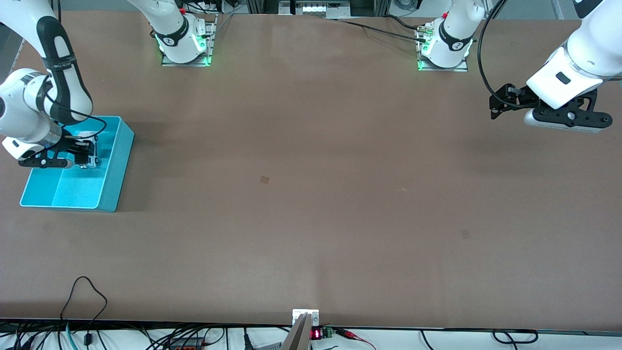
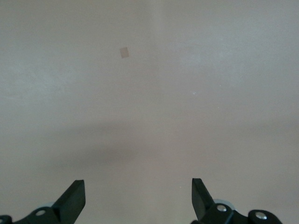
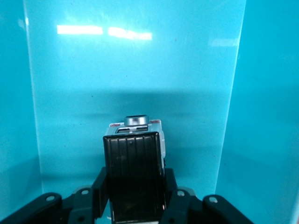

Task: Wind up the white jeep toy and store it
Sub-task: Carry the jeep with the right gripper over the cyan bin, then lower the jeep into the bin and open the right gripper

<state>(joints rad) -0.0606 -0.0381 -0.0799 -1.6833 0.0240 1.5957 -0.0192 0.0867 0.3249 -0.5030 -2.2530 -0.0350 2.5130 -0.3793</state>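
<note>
Front view: at the right arm's end of the worktop (image 1: 311,204) sits a cyan bin (image 1: 114,170), a long open box. The right claw (image 1: 86,154) is lowered into the bin's part farther from the front camera, with its fingers closed on the white jeep toy (image 1: 89,151). The middle of the worktop carries only a small square patch (image 1: 265,179). Over the left arm's end of the worktop the left claw (image 1: 495,104) hangs in the air, well apart from the bin, as that arm waits.

The left wrist view shows the left claw (image 2: 138,198) spread wide, its two black fingertips (image 2: 74,198) far apart over bare worktop, with nothing between them.

In the right wrist view the right claw (image 3: 135,196) grips the white jeep toy (image 3: 135,172) by its sides; the black ribbed roof panel (image 3: 134,179) faces the camera. Cyan walls (image 3: 261,112) rise on both sides of the toy. I cannot tell whether the wheels touch the bin's floor.
</note>
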